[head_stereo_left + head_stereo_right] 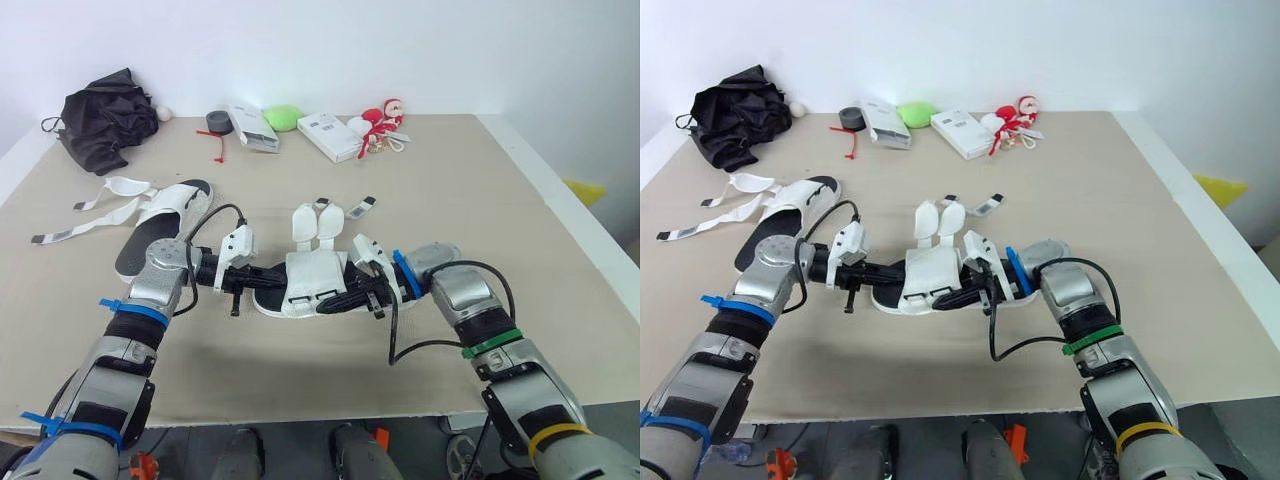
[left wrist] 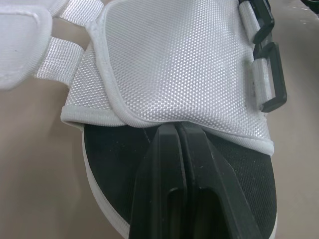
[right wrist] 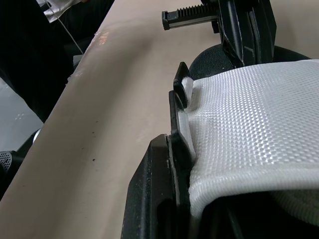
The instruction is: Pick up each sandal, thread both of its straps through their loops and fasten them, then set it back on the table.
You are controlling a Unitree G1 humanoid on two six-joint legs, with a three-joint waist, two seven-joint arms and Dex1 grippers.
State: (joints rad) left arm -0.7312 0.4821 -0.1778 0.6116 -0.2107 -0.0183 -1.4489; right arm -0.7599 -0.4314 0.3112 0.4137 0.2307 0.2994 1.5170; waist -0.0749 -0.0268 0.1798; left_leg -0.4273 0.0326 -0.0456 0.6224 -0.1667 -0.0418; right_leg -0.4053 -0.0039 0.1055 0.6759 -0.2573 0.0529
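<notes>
A sandal (image 1: 312, 272) with a white woven upper and black footbed lies at the table's middle. Its two straps (image 1: 316, 222) hang loose toward the far side. My left gripper (image 1: 258, 277) comes in from the toe end. It is shut, and its fingertips (image 2: 164, 144) rest on the footbed (image 2: 107, 154) at the upper's hem. My right gripper (image 1: 350, 297) is shut on the near edge of the upper (image 3: 249, 114), beside the black buckle loops (image 3: 179, 89). A second sandal (image 1: 165, 215) lies at the left with its straps (image 1: 100, 205) spread open.
Along the far edge sit a black bag (image 1: 105, 120), a black tape roll (image 1: 217, 122), two white boxes (image 1: 330, 135), a green object (image 1: 283, 118) and a red-and-white toy (image 1: 380, 118). The table's near edge (image 1: 300, 412) runs just below my arms.
</notes>
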